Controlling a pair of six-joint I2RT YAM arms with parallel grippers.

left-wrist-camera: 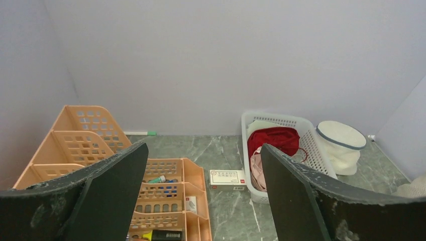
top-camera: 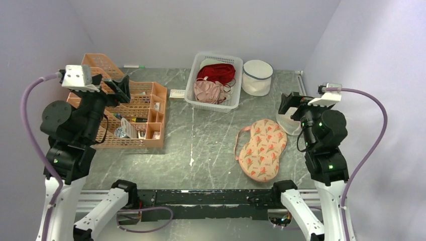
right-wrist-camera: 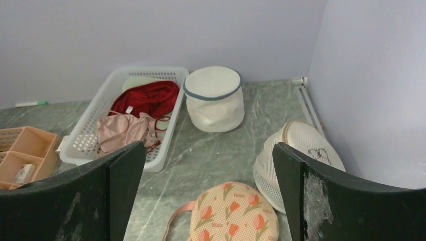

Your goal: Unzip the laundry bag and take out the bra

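The laundry bag (top-camera: 257, 78) is a white round mesh drum with a dark blue-grey zipper rim. It stands upright and zipped at the back of the table, just right of the white basket (top-camera: 240, 64). In the left wrist view the laundry bag (left-wrist-camera: 341, 145) sits at the far right. In the right wrist view the laundry bag (right-wrist-camera: 213, 98) is straight ahead. The bra is hidden. My left gripper (top-camera: 119, 86) hovers open over the orange organiser, far from the bag. My right gripper (top-camera: 290, 104) hangs open at the right, nearer than the bag, nothing between its fingers.
The basket holds a dark red garment (top-camera: 216, 73) and a pale pink one (top-camera: 208, 91). A floral peach pouch (top-camera: 262, 149) lies front right. A translucent round bag with a beige rim (right-wrist-camera: 296, 150) sits by the right wall. An orange organiser (top-camera: 135, 115) fills the left. A small white box (top-camera: 177, 93) lies beside it.
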